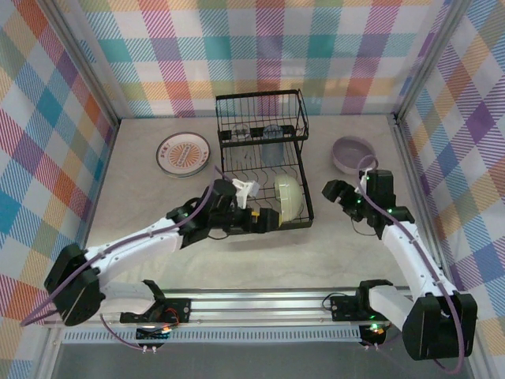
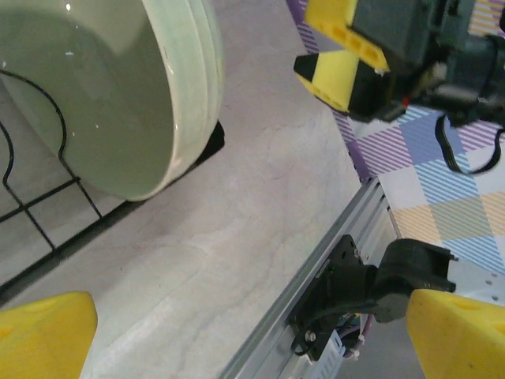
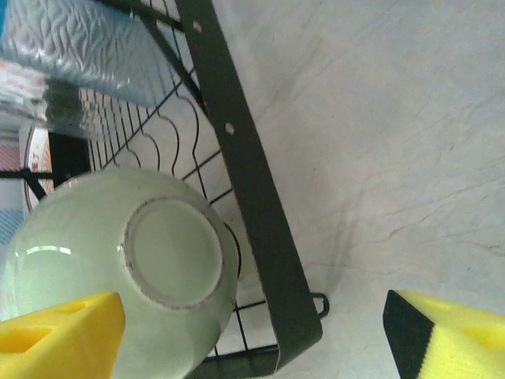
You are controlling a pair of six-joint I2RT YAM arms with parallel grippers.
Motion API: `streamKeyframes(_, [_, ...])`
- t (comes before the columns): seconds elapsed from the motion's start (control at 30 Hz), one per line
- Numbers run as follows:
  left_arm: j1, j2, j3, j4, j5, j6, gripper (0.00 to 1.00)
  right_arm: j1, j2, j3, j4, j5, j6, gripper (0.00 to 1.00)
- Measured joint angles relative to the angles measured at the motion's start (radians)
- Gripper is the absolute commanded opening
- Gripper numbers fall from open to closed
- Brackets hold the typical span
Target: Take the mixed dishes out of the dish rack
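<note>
The black wire dish rack [image 1: 264,170] stands mid-table. A pale green bowl [image 1: 289,196] leans on edge in its lower right slots, and two clear tumblers [image 1: 272,133] sit in its raised basket. My left gripper [image 1: 272,221] is open at the rack's front edge, just below the green bowl [image 2: 118,95], with nothing between its yellow fingers [image 2: 39,335]. To the right of the rack my right gripper [image 1: 330,192] is also open and points at the bowl's underside [image 3: 150,260], empty. A lavender bowl [image 1: 355,154] and a white plate with orange pattern [image 1: 183,153] lie on the table.
The rack's front right corner [image 3: 268,237] lies between my right gripper and the bowl. The aluminium rail [image 2: 316,284] runs along the near table edge. Checked walls enclose the table on three sides. Bare tabletop [image 1: 331,245] stretches in front of the rack.
</note>
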Motion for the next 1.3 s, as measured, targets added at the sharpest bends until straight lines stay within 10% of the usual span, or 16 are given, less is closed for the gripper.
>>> streamKeyframes(0.47, [0.050, 0.311, 0.202, 0.081, 0.061, 0.011, 0.77, 0.096, 0.042, -0.072, -0.010, 0.000, -0.094, 0.78])
streamKeyframes(1.3, [0.108, 0.405, 0.212, 0.281, 0.168, -0.098, 0.35, 0.162, 0.242, -0.047, 0.049, 0.009, -0.135, 0.67])
